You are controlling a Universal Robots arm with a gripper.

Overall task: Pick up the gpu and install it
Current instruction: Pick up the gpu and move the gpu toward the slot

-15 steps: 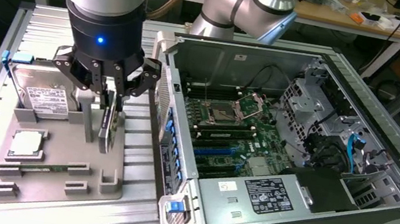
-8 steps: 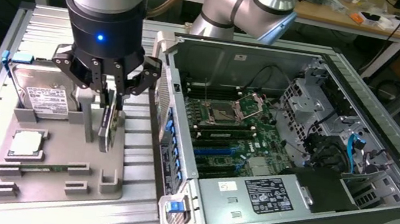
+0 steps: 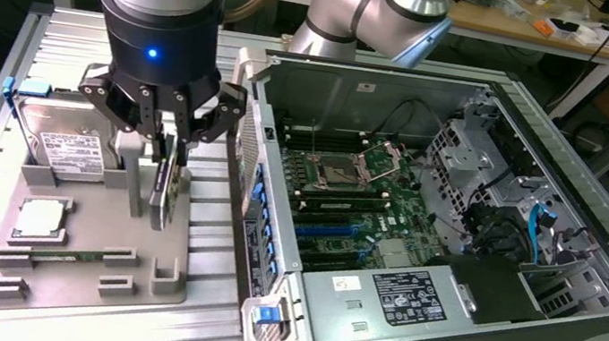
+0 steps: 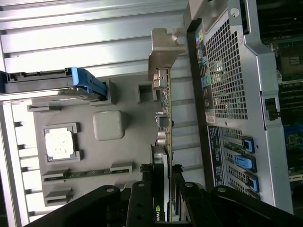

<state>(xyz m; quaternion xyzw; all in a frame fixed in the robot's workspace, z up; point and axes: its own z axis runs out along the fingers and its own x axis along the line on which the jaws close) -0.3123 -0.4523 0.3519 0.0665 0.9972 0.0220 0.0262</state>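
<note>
Black robot gripper (image 4: 162, 173) was clamped on the upper edge of the gpu (image 4: 165, 127), a slim green circuit card with a black face and a silver metal end bracket. The card stood upright on edge over the grey moulded parts tray (image 3: 82, 282), just beside the open black computer case (image 3: 457, 202). Whether its lower edge touched the tray could not be determined. A silver hard drive with white label (image 3: 66, 148) and a square silver processor (image 3: 41, 220) sat in the tray.
</note>
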